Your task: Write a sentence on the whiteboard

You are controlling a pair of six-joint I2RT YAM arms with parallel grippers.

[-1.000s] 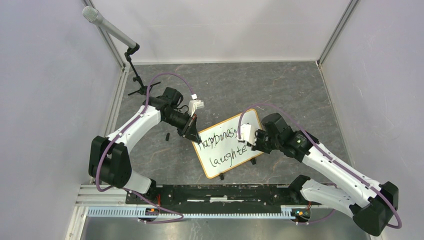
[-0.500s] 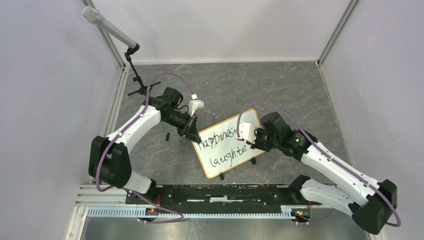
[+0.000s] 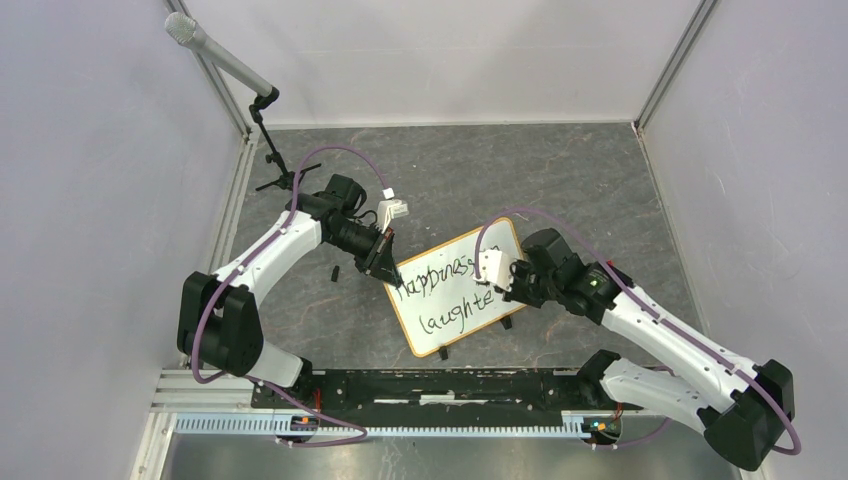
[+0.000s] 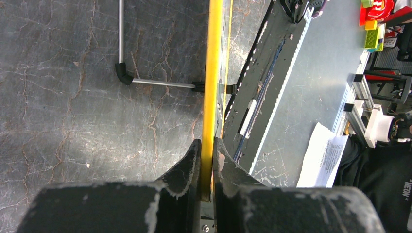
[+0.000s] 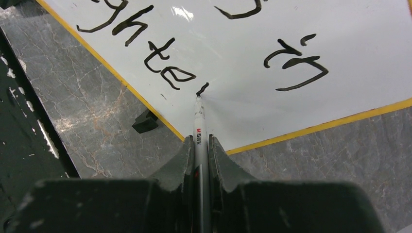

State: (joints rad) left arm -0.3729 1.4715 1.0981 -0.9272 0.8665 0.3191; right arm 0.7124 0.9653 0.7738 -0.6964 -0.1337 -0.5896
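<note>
Top: whiteboard (image 3: 452,300) askew on the dark marbled surface (image 3: 560,180) between my arms; sentence (image 3: 440,276) partly hidden | Left wrist: left claw (image 4: 206,145) clamped on the board's yellow frame, seen edge-on | Right wrist: right claw (image 5: 200,141) clamped on a marker (image 5: 199,119), tip touching the board after "laughte" | Room: pale walls, microphone (image 3: 215,52) far-left.

A robotics lab test cell: plain white panel walls (image 3: 450,60) on slim aluminium corner posts (image 3: 676,60) box in a dark grey marbled worktop (image 3: 580,170), with a silver microphone on a black stand (image 3: 215,50) in one corner. Past the slotted pale cable duct (image 3: 400,425) lie loose printed paper sheets (image 4: 323,155) and bright plastic toy bricks (image 4: 373,29) (left wrist view).
</note>
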